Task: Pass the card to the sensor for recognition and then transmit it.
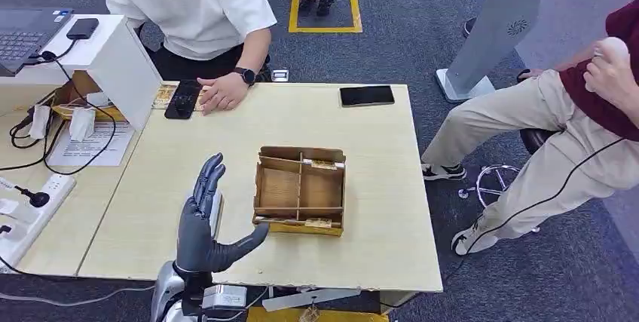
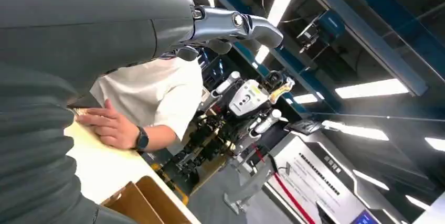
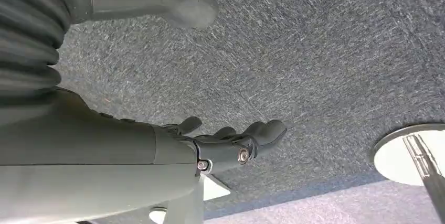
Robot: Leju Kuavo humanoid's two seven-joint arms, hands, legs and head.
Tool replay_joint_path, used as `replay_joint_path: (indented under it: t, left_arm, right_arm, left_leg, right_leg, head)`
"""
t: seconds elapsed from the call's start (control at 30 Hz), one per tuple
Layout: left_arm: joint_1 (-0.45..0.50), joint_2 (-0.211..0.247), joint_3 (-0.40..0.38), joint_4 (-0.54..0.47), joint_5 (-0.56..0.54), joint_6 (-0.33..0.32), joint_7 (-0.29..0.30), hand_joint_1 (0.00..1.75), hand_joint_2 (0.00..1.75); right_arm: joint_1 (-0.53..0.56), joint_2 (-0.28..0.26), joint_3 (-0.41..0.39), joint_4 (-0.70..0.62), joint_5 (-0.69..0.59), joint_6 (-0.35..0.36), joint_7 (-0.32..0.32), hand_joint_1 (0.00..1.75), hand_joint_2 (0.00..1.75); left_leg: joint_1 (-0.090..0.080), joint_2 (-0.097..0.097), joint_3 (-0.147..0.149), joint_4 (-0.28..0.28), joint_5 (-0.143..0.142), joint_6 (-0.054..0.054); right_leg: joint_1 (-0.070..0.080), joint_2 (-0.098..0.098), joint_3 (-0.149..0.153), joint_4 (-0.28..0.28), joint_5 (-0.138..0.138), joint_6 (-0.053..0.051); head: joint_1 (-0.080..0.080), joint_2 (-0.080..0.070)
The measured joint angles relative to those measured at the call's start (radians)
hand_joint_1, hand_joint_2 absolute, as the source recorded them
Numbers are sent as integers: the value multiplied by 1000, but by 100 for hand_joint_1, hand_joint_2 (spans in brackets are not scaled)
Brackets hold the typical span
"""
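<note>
1 box [image 1: 300, 190], 2 phones, 2 persons

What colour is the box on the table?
The box is brown, like cardboard or thin wood, with lighter dividers inside. The head view shows it best.

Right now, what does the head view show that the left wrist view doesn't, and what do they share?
Head view alone: the black phone near the table's far edge, the laptop at far left, and a seated person in beige trousers.
Left wrist view alone: ceiling lights and a white robot standing behind.
Both: the left hand, raised and holding nothing, the person in the white shirt, their wristwatch, and the divided cardboard box.
</note>
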Motion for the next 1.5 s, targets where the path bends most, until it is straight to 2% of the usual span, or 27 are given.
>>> replay_joint_path:
  t: [0.17, 0.37, 0.5, 0.7, 0.87, 1.27, 1.5]
  left_arm:
    - [-1, -2, 0, 10, 13, 24, 0, 0, 175]
    - [-4, -2, 0, 13, 7, 14, -2, 0, 175]
    - [-15, 2, -8, 27, -35, -26, 24, 0, 175]
    - [-49, 17, -55, 76, -160, -74, 92, 0, 175]
    - [-67, 24, -84, 114, -178, -77, 108, 0, 175]
    - [-80, 28, -95, 144, -195, -77, 117, 0, 175]
    - [-93, 29, -109, 161, -235, -64, 165, 0, 175]
  right_arm:
    - [1, 0, 4, 0, -7, 0, 1, 0, 175]
    - [1, 0, 7, 0, -12, 0, 1, 0, 175]
    - [4, 0, 16, 0, -26, 0, 3, 0, 175]
    - [10, 0, 43, 0, -46, 0, 5, 0, 175]
    - [15, 0, 60, 1, -51, 0, 8, 0, 175]
    - [18, -1, 63, 1, -52, 0, 14, 0, 175]
    - [22, -1, 89, 1, -73, 0, 23, 0, 175]
  left_leg:
    - [0, 0, 0, 0, 0, 0]
    - [0, 0, 0, 0, 0, 0]
    - [0, 0, 0, 0, 0, 0]
    - [0, 0, 0, 0, 0, 0]
    - [0, 0, 0, 0, 0, 0]
    - [0, 0, 0, 0, 0, 0]
    - [0, 0, 0, 0, 0, 0]
  right_leg:
    - [0, 0, 0, 0, 0, 0]
    - [0, 0, 0, 0, 0, 0]
    - [0, 0, 0, 0, 0, 0]
    - [0, 0, 0, 0, 0, 0]
    - [0, 0, 0, 0, 0, 0]
    - [0, 0, 0, 0, 0, 0]
    - [0, 0, 0, 0, 0, 0]
  head:
    - [0, 0]
    - [0, 0]
    - [0, 0]
    - [0, 0]
    - [0, 0]
    - [0, 0]
    - [0, 0]
